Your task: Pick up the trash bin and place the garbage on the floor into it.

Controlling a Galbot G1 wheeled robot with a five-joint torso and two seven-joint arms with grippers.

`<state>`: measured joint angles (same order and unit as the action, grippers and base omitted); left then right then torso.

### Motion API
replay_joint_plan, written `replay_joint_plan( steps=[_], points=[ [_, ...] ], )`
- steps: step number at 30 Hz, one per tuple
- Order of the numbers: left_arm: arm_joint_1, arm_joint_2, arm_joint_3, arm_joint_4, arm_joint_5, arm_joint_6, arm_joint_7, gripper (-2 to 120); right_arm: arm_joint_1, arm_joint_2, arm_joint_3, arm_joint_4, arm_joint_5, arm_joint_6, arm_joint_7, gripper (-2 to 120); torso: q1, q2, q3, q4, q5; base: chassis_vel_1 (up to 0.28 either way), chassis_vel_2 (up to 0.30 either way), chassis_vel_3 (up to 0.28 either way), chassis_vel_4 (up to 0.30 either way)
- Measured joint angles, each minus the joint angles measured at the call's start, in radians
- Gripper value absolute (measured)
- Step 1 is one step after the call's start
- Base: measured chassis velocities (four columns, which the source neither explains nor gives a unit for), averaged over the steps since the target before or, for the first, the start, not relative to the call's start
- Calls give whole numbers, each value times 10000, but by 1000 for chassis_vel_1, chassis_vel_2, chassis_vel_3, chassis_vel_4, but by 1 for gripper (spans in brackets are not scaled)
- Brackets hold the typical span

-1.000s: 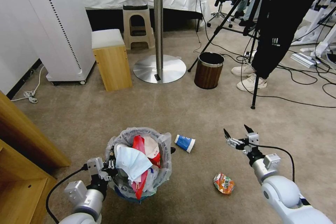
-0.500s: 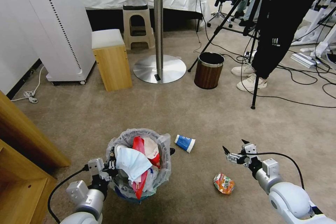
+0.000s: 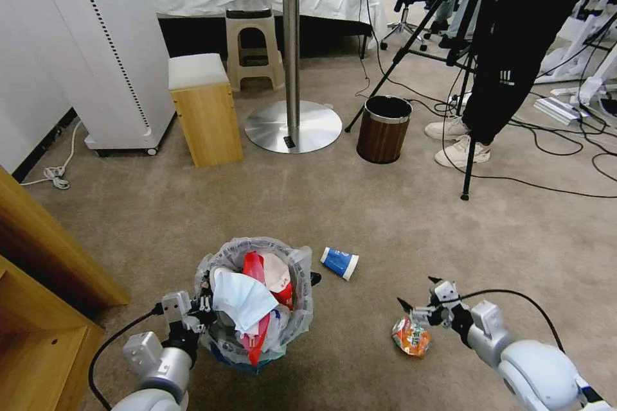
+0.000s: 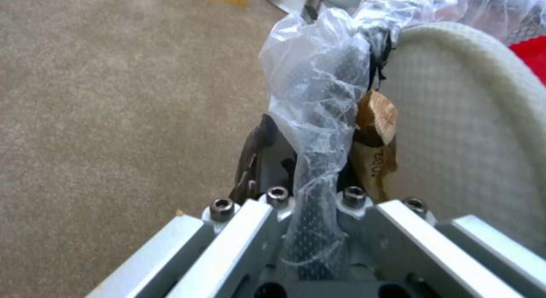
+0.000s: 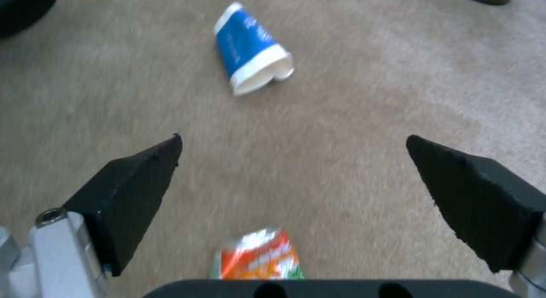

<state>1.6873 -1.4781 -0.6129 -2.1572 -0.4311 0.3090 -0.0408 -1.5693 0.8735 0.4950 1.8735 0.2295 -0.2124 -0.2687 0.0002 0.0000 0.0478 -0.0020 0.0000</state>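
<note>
The trash bin [image 3: 301, 308], black mesh lined with a clear bag, is packed with a light-blue mask [image 3: 241, 298] and red wrappers [image 3: 254, 266]. My left gripper [image 3: 204, 302] is shut on its rim. In the left wrist view the bagged rim [image 4: 318, 140] runs between the fingers, beside a wooden stick [image 4: 375, 135] and a white slipper [image 4: 455, 140]. On the carpet lie a crumpled orange wrapper [image 3: 411, 337] [image 5: 259, 257] and a blue-white paper cup [image 3: 339, 262] [image 5: 250, 54]. My right gripper [image 3: 420, 292] [image 5: 293, 138] hangs open well above the orange wrapper.
A brown wood-grain bin [image 3: 384, 128] stands farther back, beside a round table's metal base [image 3: 292, 125] and a wooden stool [image 3: 202, 109]. A tripod leg [image 3: 469, 160], a person's legs and cables occupy the right. Wooden furniture [image 3: 45, 282] borders my left.
My right gripper has come down and back toward me, from above the carpet to well above the orange wrapper, still open. The left gripper and the bin have hardly moved.
</note>
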Motion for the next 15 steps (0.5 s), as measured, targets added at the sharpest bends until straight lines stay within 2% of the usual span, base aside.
replay_joint_plan(
  steps=[9,15],
  points=[
    [-67,46,49,27,-39,-4,5,1,-769,31,186,-238,-484,653,114,99,0,0,0,-1,0,0,0,0,0],
    [-89,101,108,31,-107,-16,13,1,-1299,173,101,-463,-941,791,570,91,0,0,0,0,0,0,0,0,0]
  ],
)
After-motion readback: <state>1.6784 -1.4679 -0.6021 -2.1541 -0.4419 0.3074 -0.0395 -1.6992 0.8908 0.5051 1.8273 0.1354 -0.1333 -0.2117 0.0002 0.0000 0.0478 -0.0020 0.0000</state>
